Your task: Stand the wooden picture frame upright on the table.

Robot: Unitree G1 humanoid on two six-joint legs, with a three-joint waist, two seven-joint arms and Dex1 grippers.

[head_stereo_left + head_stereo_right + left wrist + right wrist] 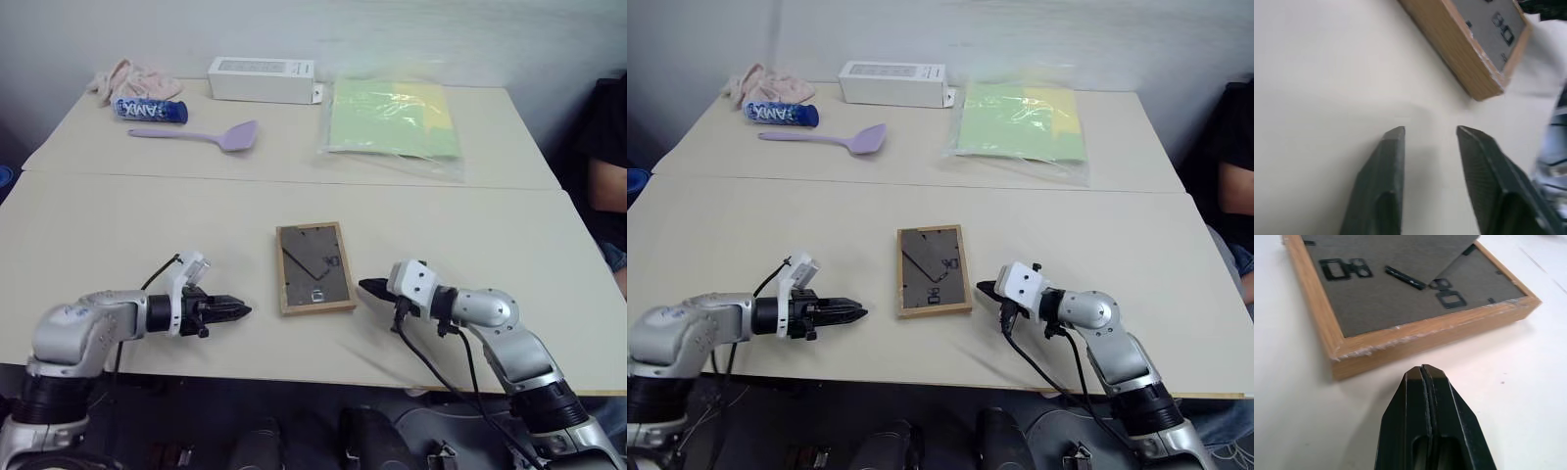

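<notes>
My left gripper (240, 310) parted and empty, right gripper (364, 287) pinched shut, I'm flanking the flat frame (313, 266); next I'd lift one edge.

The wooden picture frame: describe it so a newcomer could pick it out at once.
On the near slab of the beige table, close to its front edge, the wooden picture frame lies flat between the two arms. It shows a dark grey back panel inside a light wood border, unlike the white oblong box on the far slab.
</notes>
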